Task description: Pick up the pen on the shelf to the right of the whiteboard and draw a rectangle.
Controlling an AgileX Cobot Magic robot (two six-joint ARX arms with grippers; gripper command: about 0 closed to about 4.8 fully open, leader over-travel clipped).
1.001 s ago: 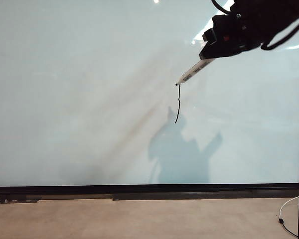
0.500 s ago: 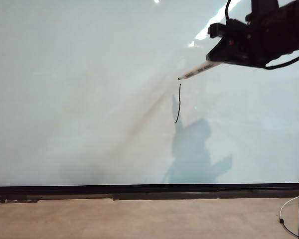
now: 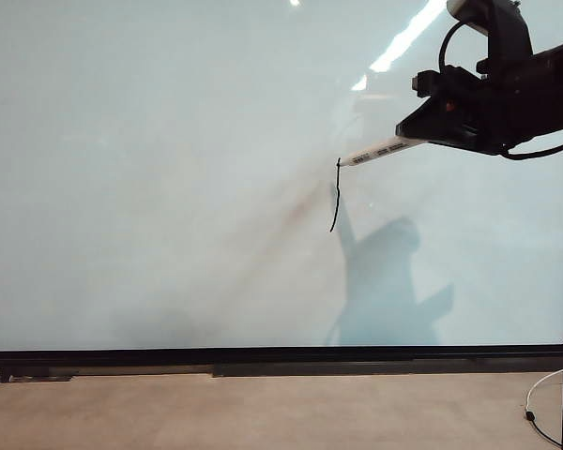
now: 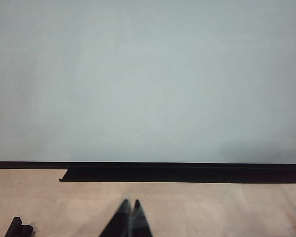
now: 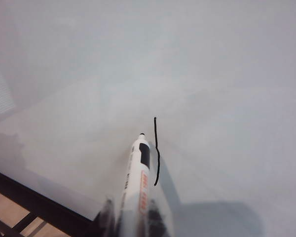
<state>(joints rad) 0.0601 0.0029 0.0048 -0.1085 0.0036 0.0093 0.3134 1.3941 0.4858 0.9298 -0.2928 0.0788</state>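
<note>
One wobbly black stroke (image 3: 335, 195) marks the whiteboard (image 3: 169, 187); right gripper (image 3: 415, 138) clamps the pen (image 3: 377, 151) at the stroke's top, while left gripper (image 4: 129, 217) rests closed, empty, below the board.

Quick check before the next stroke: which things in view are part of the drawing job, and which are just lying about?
Part of the job:
- pen, held in the right gripper, tip at the top of the line
- whiteboard
- black line, one wobbly upright stroke of the rectangle

Just lying about:
- left gripper, jaws shut, low before the board
- white cable on the floor at the lower right
</note>
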